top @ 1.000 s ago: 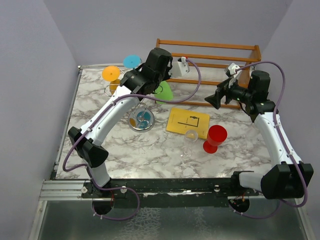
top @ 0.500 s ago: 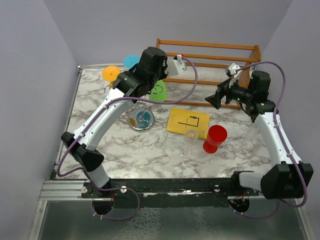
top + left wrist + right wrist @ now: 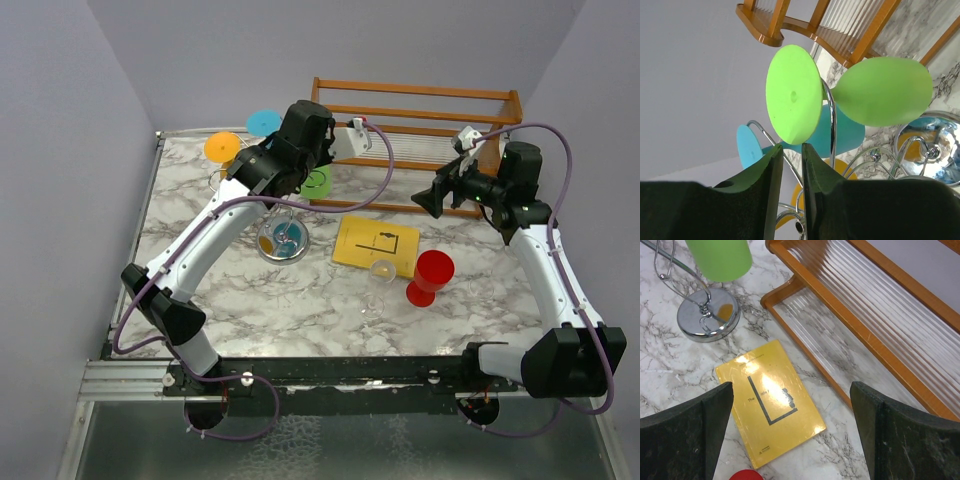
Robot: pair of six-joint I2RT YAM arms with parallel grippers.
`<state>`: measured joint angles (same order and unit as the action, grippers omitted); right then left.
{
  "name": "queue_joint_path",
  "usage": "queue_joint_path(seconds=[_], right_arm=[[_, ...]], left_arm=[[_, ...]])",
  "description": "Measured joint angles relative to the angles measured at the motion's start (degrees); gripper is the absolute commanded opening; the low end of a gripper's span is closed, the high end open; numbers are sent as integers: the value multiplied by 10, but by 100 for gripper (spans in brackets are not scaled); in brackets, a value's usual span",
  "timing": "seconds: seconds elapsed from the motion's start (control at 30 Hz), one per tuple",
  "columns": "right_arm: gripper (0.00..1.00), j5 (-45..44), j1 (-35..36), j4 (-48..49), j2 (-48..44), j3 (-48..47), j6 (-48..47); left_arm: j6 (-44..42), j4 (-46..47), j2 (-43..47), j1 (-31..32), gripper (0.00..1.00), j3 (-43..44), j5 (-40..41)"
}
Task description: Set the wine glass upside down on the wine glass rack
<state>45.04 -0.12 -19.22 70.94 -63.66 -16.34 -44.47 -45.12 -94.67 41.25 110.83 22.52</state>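
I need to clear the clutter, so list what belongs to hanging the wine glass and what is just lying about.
In the job: green wine glass, wine glass rack, left gripper.
Lying about for now: yellow book, wooden shelf rack, red glass, clear glass.

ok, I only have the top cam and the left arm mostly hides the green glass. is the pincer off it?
Observer: In the left wrist view the left pincer stands slightly open with nothing in it. The green wine glass has its foot just past the tips.
Operator: hung on the rack?
Observer: Yes, its stem runs through a wire loop of the wine glass rack, foot one side, bowl the other.
Operator: right arm?
Observer: Right pincer wide open and empty; its camera frames the yellow book.
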Motion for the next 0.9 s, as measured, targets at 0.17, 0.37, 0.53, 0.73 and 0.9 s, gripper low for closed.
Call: queue_joint_path(seconds=[0.17,0.37,0.53,0.73,0.9], right_arm=[[100,0,0,0,0,0,0],[100,0,-3,0,0,0,0],[100,-8,-3,-2,0,0,-5],[100,-33,-3,-39,0,-25,-31],[100,-55,-4,-112,-1,-74,-73]], left_arm=[[0,-5,11,0,26,-6,-2],[0,-10,26,0,28,-7,-5],[1,-24,30,0,34,-6,-13],[17,-47,34,0,42,17,-43],[52,-60,52,-1,52,50,-86]])
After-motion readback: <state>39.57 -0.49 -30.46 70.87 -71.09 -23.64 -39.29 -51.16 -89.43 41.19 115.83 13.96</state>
